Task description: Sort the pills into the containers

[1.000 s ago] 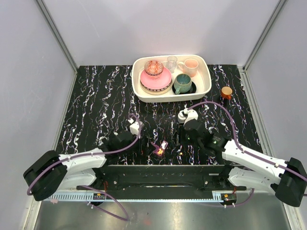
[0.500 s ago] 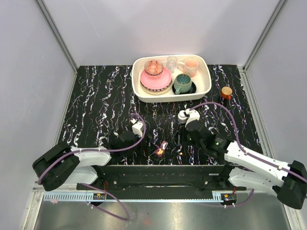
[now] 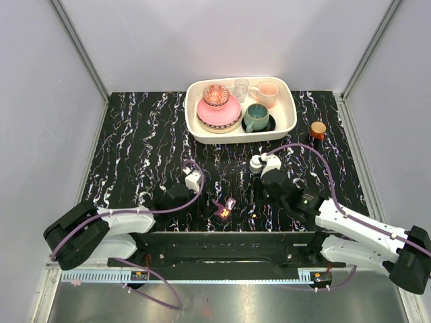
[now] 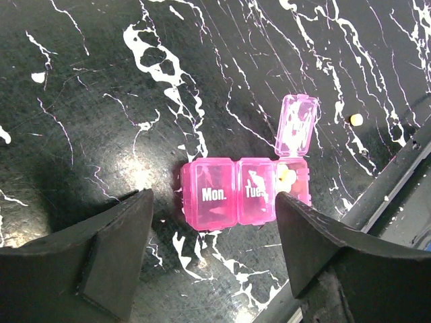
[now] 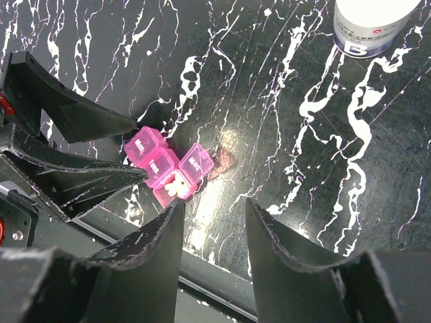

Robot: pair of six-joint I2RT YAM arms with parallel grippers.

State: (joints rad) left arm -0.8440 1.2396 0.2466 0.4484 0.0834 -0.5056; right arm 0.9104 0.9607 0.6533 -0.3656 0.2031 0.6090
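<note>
free: table (image 4: pixel 101 101) bare flanking pill box (image 4: pixel 222 198) | obstacle: its raised lid (image 4: pixel 296 125) (one end)

A pink pill box (image 3: pixel 225 207) is seen on the black marbled counter (image 3: pixel 148 141) between the left arm (image 3: pixel 121 225) and the right arm (image 3: pixel 350 225), with a cream tray (image 3: pixel 239 138) of crockery and an orange-lidded jar (image 3: pixel 318 128) set farther back.

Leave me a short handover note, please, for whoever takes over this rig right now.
Left gripper: open, empty, fingers either side of the pill box.
Right gripper: open, empty, above the table near the box.
Done: pills lie in the third compartment, lid up; Mon. and Tue. lids shut.
Left: one loose pill on the table beyond the open lid. White bottle stands farther back.
</note>
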